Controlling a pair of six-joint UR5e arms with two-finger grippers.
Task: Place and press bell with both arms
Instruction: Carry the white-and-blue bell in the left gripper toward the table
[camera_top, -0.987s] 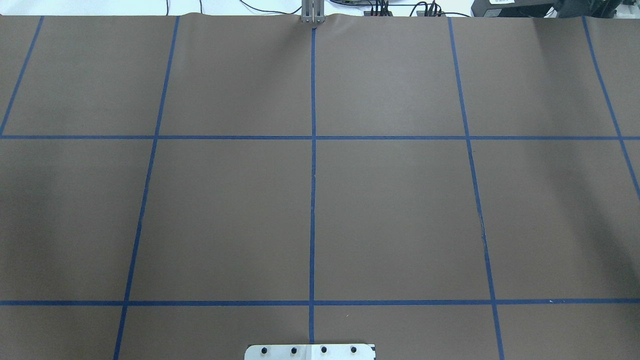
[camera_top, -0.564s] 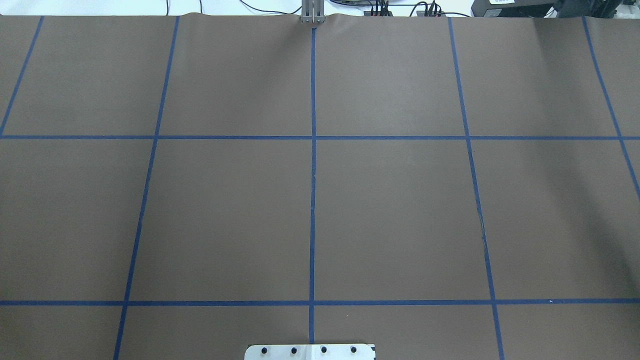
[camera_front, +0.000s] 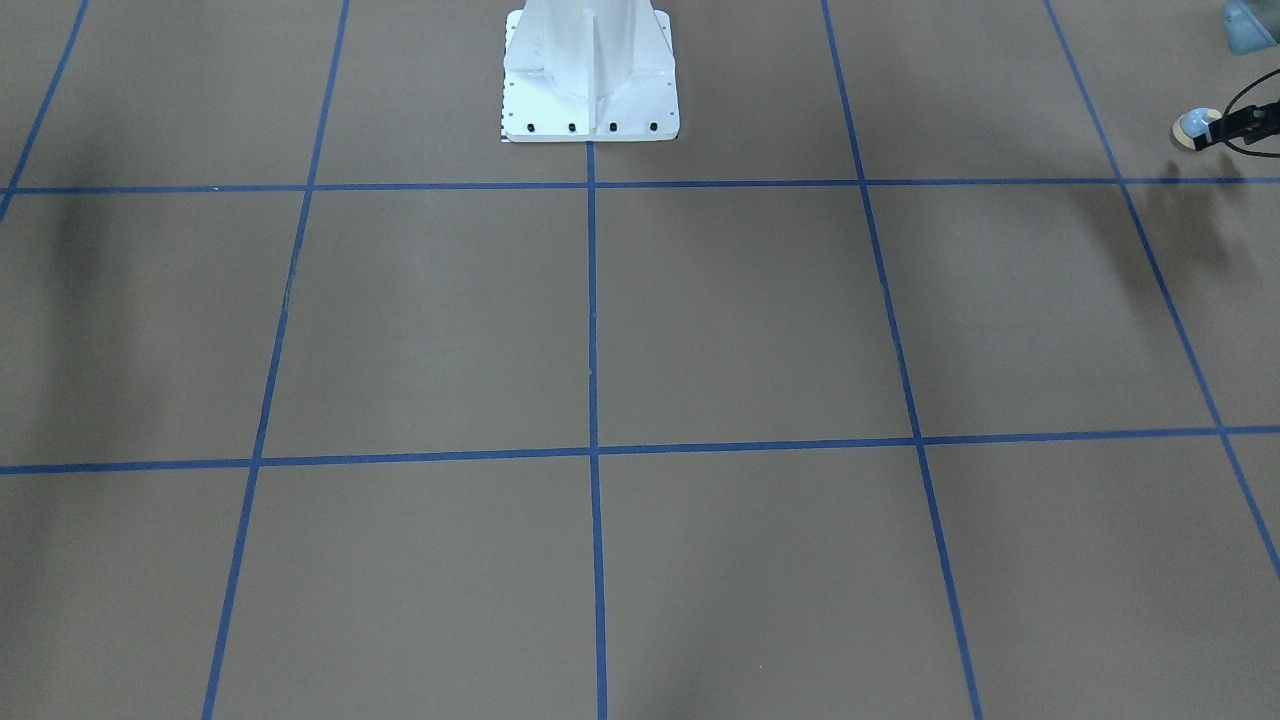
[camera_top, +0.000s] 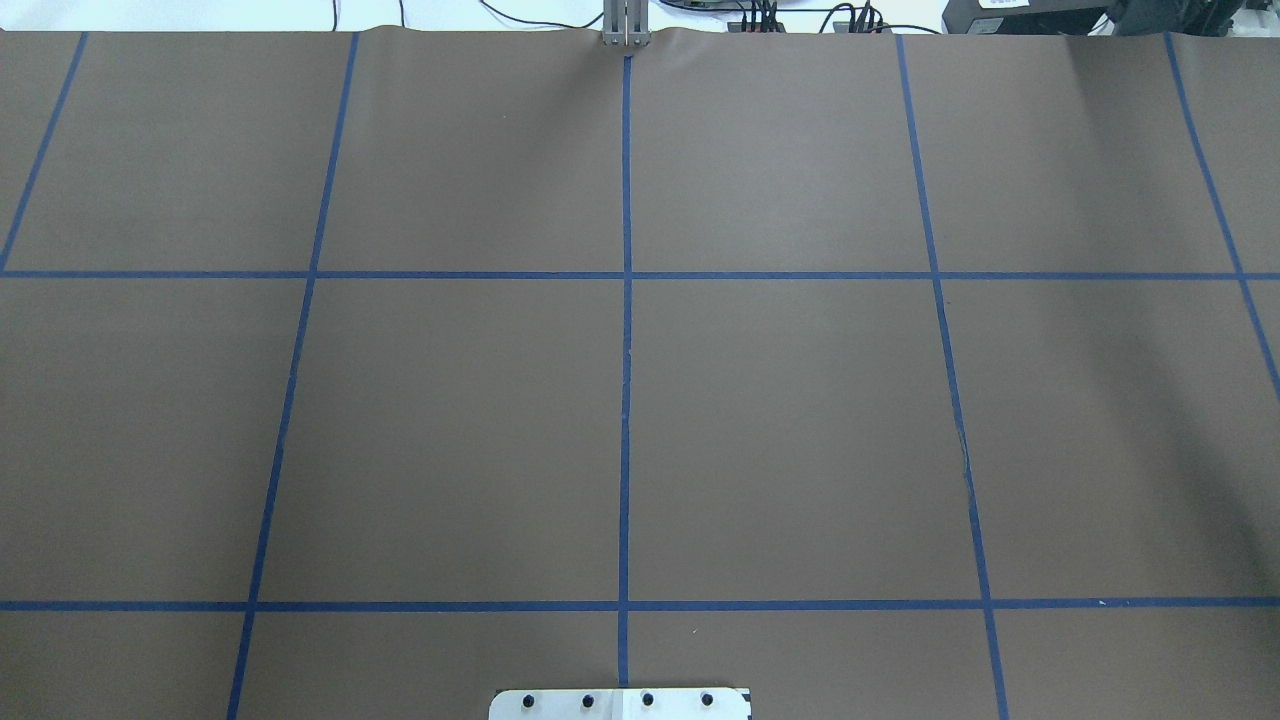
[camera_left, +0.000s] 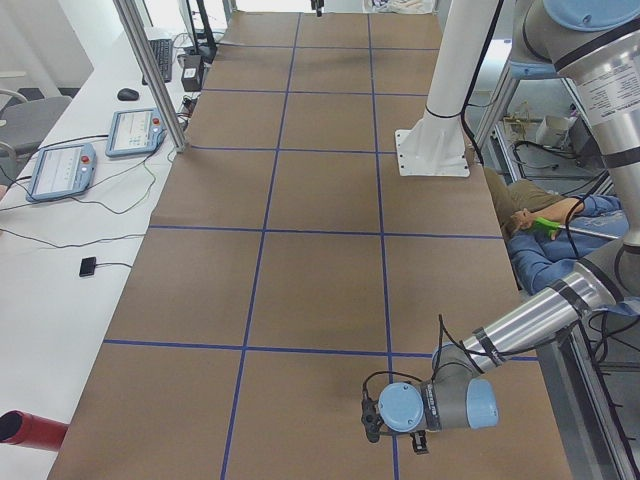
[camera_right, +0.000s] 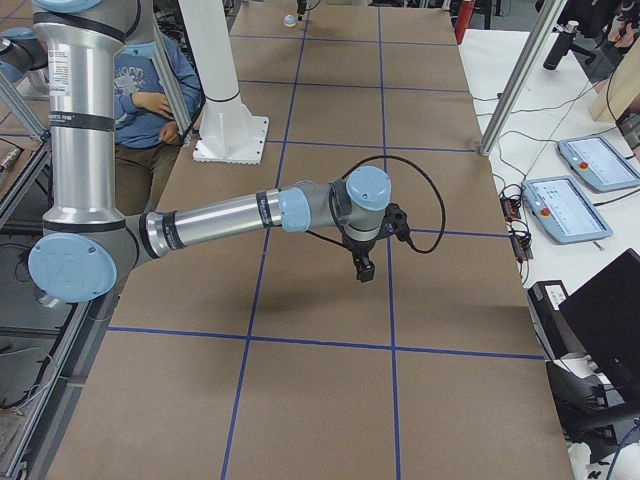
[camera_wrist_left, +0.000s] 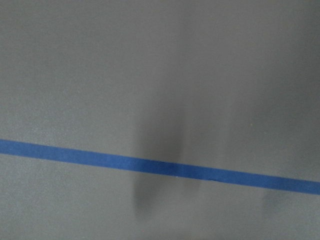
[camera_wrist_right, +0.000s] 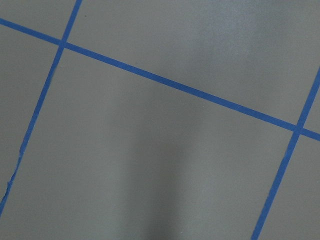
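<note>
Brown paper crossed by blue tape lines (camera_front: 592, 300) covers the counter (camera_front: 750, 320).

Front-facing view: a white pedestal (camera_front: 590, 70) stands at twelve o'clock. At two o'clock, against the frame's edge, the black, cabled left claw (camera_front: 1210, 127) reaches in sideways. Its tips look wide open beside the bell (camera_front: 1192, 128). The bell stands upright on its cream base. It rests on the counter, and a shadow lies on the paper near it.

Overhead view: the taped counter fills the frame. The pedestal's bolted foot sits at six o'clock.

Left side view: the left arm (camera_left: 520, 325), near and large, stretches low from three o'clock toward five o'clock. Its claw points down at the counter, just above a tape line. The bell cannot be made out here.

Right side view: the right arm (camera_right: 220, 215) reaches level across the middle of the frame. The right claw (camera_right: 365, 270) hangs downward above the counter near the centre. I cannot tell whether it is wide or narrow. The bell is a tiny pale-blue dot at twelve o'clock, far along the counter.

Left wrist view: blurred grey paper, one tape line and a soft shadow.

Right wrist view: paper with crossing tape lines.
</note>
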